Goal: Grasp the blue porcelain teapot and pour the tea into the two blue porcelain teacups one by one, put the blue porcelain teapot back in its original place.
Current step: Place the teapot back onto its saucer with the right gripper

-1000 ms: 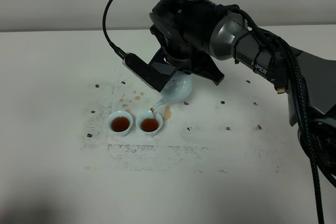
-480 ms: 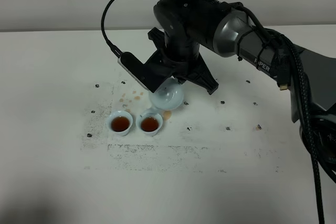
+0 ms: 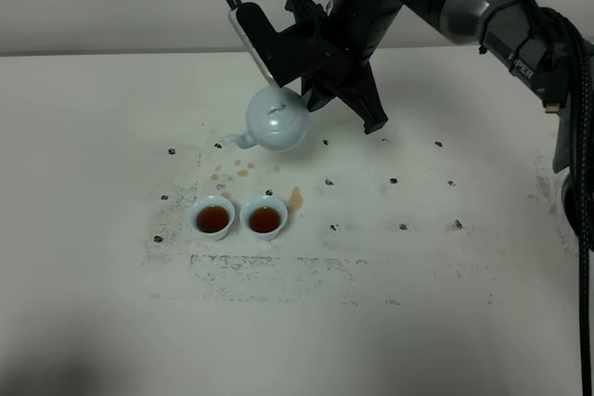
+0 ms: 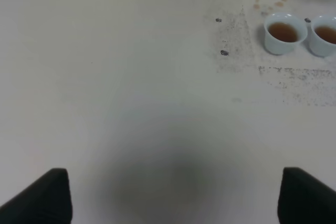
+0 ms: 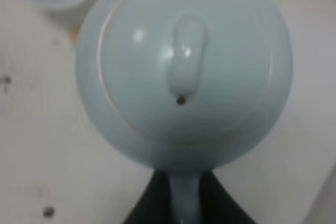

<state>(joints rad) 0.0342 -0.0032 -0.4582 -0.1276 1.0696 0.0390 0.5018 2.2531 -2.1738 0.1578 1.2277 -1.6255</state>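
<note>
The pale blue teapot (image 3: pixel 276 122) hangs upright above the table behind the cups, its spout pointing left. My right gripper (image 3: pixel 309 92) is shut on its loop handle. In the right wrist view the teapot (image 5: pixel 184 61) fills the frame, and its handle sits between the dark fingers (image 5: pixel 152 203). The two blue teacups (image 3: pixel 213 218) (image 3: pixel 264 219) stand side by side, both holding brown tea. They also show in the left wrist view (image 4: pixel 284 33) (image 4: pixel 325 35). My left gripper (image 4: pixel 176 192) is open and empty over bare table, far to the left of the cups.
Brown tea spills (image 3: pixel 295 198) lie beside the right cup, with smaller drops (image 3: pixel 232 172) behind the cups. Small dark specks dot the white table (image 3: pixel 93 303). The right arm and its cable (image 3: pixel 520 34) reach in from the right.
The teapot was tilted with its spout over the right cup. It has swung back upright, risen and moved away behind the cups, still held by the right gripper.
</note>
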